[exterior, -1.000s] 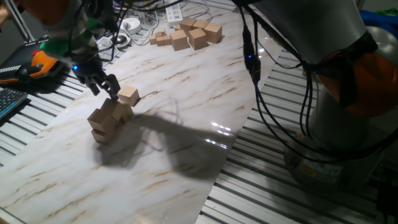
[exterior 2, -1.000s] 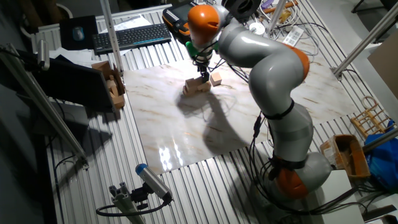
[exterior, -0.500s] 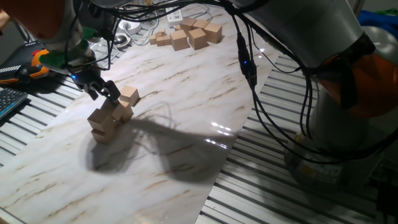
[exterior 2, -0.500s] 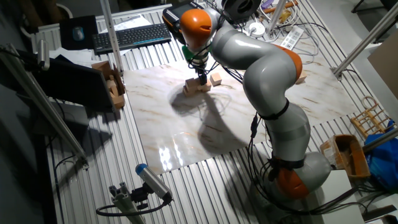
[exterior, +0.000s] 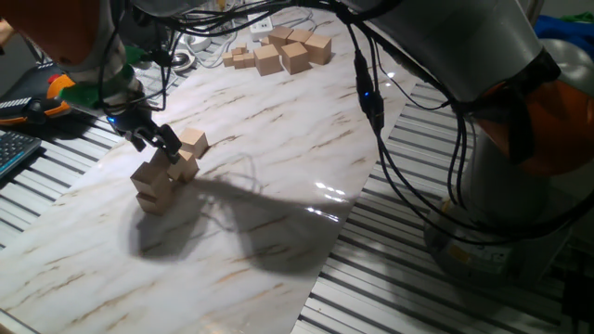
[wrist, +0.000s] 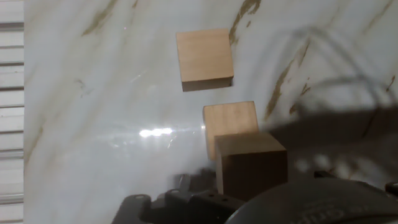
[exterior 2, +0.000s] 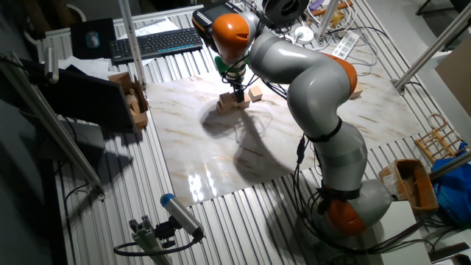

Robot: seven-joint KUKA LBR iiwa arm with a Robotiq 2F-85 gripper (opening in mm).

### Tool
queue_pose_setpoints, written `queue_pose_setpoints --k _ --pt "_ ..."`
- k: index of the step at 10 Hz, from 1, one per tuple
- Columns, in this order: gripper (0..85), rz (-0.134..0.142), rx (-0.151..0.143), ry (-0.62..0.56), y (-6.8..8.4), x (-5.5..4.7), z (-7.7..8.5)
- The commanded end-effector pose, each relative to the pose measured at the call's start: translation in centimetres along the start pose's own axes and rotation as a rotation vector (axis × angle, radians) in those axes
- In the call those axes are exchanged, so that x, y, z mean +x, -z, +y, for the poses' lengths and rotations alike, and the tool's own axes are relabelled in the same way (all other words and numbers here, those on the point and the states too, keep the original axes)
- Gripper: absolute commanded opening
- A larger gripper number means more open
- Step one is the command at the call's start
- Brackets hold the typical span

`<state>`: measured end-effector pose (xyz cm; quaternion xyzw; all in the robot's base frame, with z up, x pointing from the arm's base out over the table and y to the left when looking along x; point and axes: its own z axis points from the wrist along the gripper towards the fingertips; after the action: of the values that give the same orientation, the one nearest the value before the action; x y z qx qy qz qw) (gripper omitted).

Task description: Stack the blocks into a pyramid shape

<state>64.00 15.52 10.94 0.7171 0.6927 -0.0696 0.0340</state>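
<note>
A small heap of tan blocks (exterior: 156,184) stands at the left of the marble table (exterior: 278,176), with one block (exterior: 183,166) leaning against its right side. A single block (exterior: 193,142) lies just behind it on the marble. My gripper (exterior: 156,147) hangs directly over the heap with its fingers spread and nothing between them. From the other side, the gripper (exterior 2: 237,90) sits above the heap (exterior 2: 229,104), with the single block (exterior 2: 255,93) to its right. In the hand view a near, shadowed block (wrist: 252,167) rises beside a lower block (wrist: 230,121) and the single block (wrist: 204,59); my fingertips are hidden.
Several spare wooden blocks (exterior: 283,51) are piled at the table's far end among cables. A keyboard (exterior: 11,153) and an orange device (exterior: 56,93) lie off the left edge. The arm's cables (exterior: 390,139) hang over the right edge.
The gripper has barely moved over the heap. The blocks have not moved.
</note>
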Motion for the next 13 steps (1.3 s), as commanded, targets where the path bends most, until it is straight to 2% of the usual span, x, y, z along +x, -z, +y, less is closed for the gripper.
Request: queue_pose_setpoints --k 1,2,4,6,9,13 --pt "85.0 -0.009 -0.002 0.0 0.01 0.01 -0.07" --pt "68.0 -0.027 -0.007 -0.001 0.09 0.02 -0.17" --pt "68.0 -0.064 -0.026 -0.001 -0.35 0.22 -0.31" --pt "68.0 -0.073 -0.033 -0.001 -0.34 0.28 -0.32" --pt "68.0 -0.117 -0.045 -0.002 -0.4 0.38 -0.37" --pt "68.0 -0.135 -0.04 -0.012 -0.39 0.42 -0.43"
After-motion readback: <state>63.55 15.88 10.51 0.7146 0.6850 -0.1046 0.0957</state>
